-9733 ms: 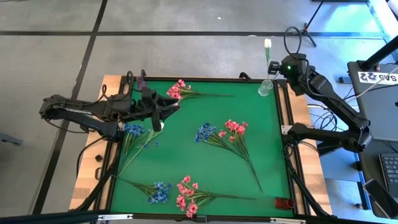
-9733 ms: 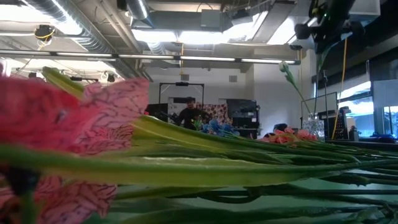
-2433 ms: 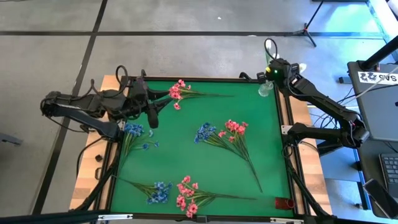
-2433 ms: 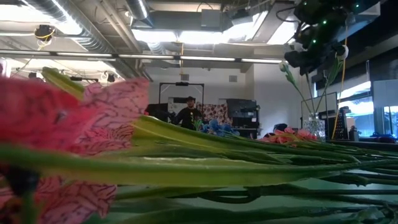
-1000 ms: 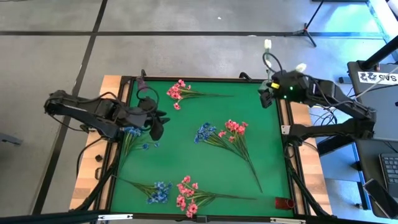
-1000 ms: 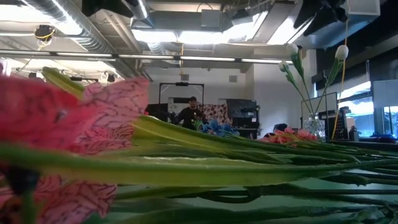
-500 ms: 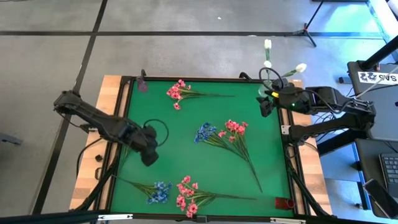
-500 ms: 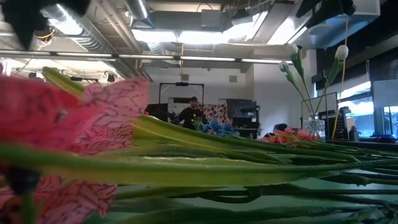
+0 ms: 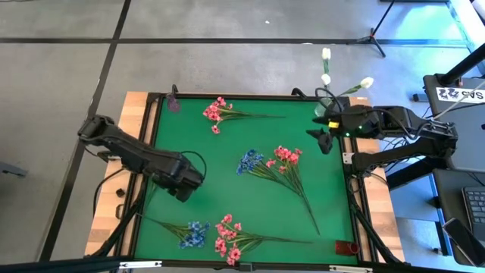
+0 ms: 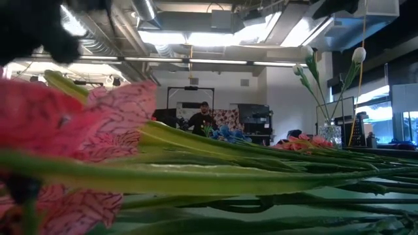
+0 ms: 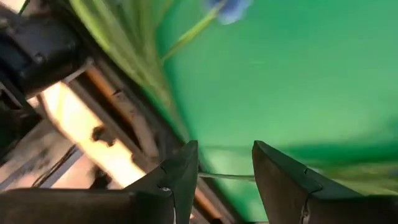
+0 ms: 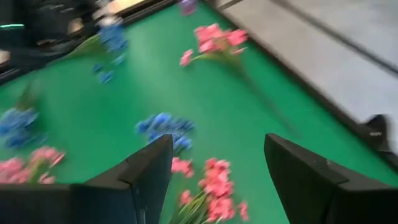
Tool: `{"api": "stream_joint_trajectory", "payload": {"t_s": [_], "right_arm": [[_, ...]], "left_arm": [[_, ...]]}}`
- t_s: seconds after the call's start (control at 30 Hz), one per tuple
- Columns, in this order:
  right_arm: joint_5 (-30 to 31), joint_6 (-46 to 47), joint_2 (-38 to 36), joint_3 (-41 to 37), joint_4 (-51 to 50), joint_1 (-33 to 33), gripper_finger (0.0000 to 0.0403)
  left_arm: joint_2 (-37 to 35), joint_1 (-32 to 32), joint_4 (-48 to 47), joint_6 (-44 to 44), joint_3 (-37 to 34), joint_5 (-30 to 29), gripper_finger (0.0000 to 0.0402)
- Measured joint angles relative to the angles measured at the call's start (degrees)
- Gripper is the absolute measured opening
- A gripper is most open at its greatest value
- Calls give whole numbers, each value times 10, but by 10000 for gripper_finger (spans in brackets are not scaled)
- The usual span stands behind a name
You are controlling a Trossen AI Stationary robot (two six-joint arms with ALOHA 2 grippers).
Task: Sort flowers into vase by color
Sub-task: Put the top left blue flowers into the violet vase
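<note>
Hovering low at 9 o'clock on the green surface [image 9: 227, 174], left claw [image 9: 184, 192] is open and empty over a blue spray's stems [image 11: 146, 68]. Right claw [image 9: 321, 139], at 2 o'clock, gapes empty. White buds [image 9: 326, 78] stand in the vase at 1 o'clock; pink flowers [image 9: 286, 155] lie centre.
</note>
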Motion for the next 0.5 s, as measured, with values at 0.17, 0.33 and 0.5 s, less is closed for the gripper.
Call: {"api": "stream_joint_trajectory", "payload": {"t_s": [0.17, 0.33, 0.5], "right_arm": [[-16, 3, 0, 0, -5, 53, 252], [42, 18, 0, 0, -8, 124, 252], [82, 46, 8, 0, -8, 161, 252]], "left_arm": [[12, 34, 19, 16, -89, 55, 147], [12, 78, 37, 16, -136, 20, 147], [19, 135, 119, 30, -187, 11, 147]]}}
